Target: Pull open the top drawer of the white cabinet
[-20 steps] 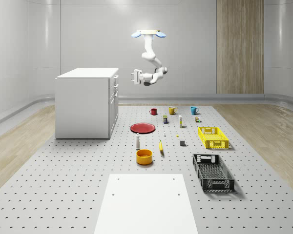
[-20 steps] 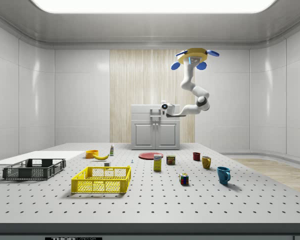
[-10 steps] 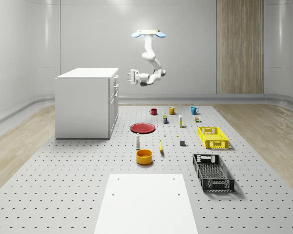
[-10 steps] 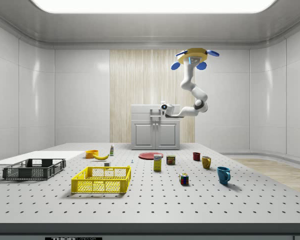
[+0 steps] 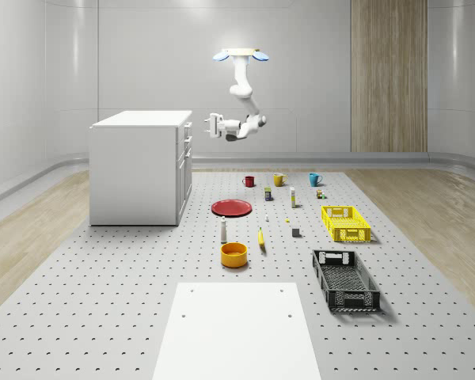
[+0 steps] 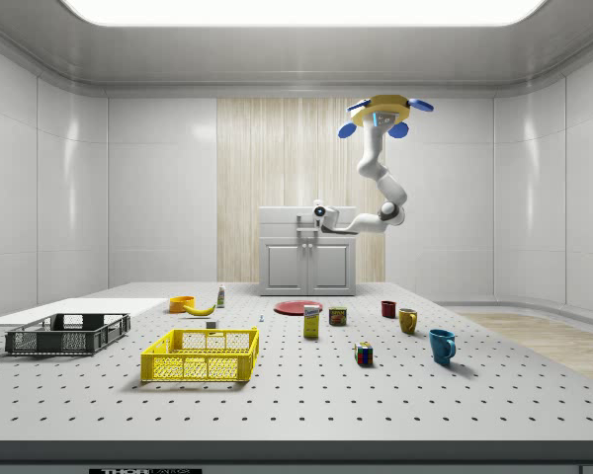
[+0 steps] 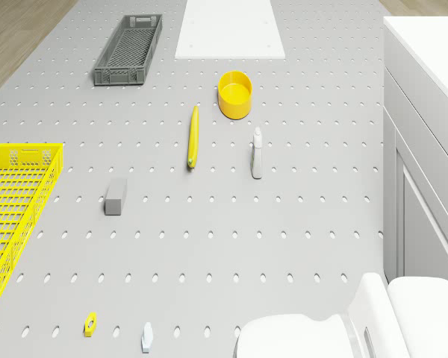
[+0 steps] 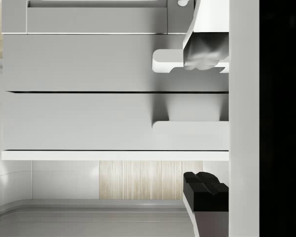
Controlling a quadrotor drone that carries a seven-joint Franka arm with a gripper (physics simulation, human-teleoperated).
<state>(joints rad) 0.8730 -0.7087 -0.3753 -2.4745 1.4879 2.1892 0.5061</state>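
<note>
You see a matt, smooth white cabinet (image 5: 138,168) standing on a matt grey perforated table (image 5: 103,301), beside glossy wood-look flooring (image 5: 20,237).

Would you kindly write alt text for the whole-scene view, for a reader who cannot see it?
A quadrotor drone hovers above the perforated grey table, its white arm reaching its gripper toward the top drawer of a white cabinet, not yet touching. A red plate, mugs and crates lie on the table below.

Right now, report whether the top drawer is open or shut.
Shut: the top drawer front sits flush with the white cabinet; gripper short of it.
</note>
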